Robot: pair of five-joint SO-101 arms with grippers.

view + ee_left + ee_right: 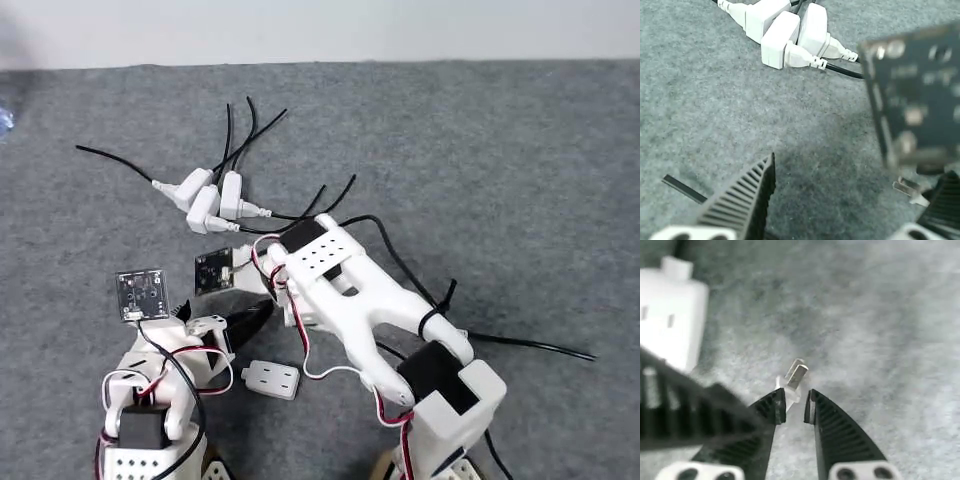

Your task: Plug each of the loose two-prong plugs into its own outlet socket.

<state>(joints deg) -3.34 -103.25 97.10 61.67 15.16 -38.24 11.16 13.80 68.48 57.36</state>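
Narrowly apart, right fingers [832,425] against plug [796,374]

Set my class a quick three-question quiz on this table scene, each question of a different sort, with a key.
1. How many white corded blocks lie bunched together?
2. True or false: the left gripper has its fingers spread wide.
3. The outlet block lies: A) between the left arm and the right arm; B) among the corded blocks; C) at the far table edge.
Key: 1 three; 2 true; 3 A.
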